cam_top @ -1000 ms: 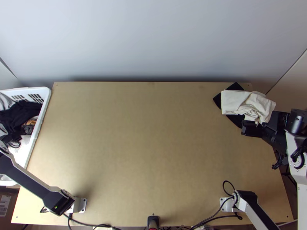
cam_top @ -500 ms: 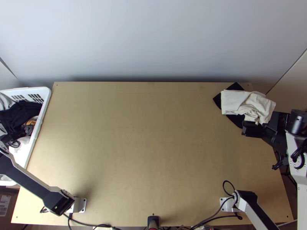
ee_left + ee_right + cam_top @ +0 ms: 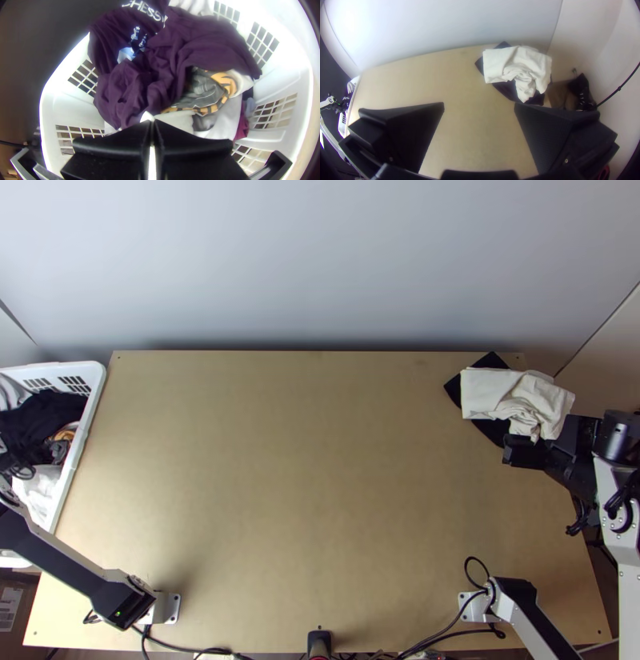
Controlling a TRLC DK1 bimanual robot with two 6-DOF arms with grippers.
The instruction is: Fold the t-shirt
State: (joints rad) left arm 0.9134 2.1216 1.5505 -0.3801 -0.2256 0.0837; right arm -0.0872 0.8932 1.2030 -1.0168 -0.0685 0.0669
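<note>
In the top view, part of my left gripper (image 3: pixel 12 462) shows over the basket at the left edge. In the left wrist view, the left gripper (image 3: pixel 152 122) has its black fingers together above the clothes. A dark purple t-shirt (image 3: pixel 186 43) with a light print lies bunched in the basket just beyond the fingertips. My right gripper (image 3: pixel 546 454) hangs at the table's right side, beside a white cloth (image 3: pixel 488 390). In the right wrist view, the right gripper (image 3: pixel 480 106) stands wide open with nothing between its fingers.
The white basket (image 3: pixel 84 420) stands at the table's left edge, holding white cloths and a grey-orange garment (image 3: pixel 203 90) besides the t-shirt. Partly folded and bunched, the white cloth rests on a dark cloth (image 3: pixel 492 361) at the table's back right corner.
My left arm's front part has shifted slightly left over the basket, and more of the white cloth beneath it shows. The right arm has barely moved.
</note>
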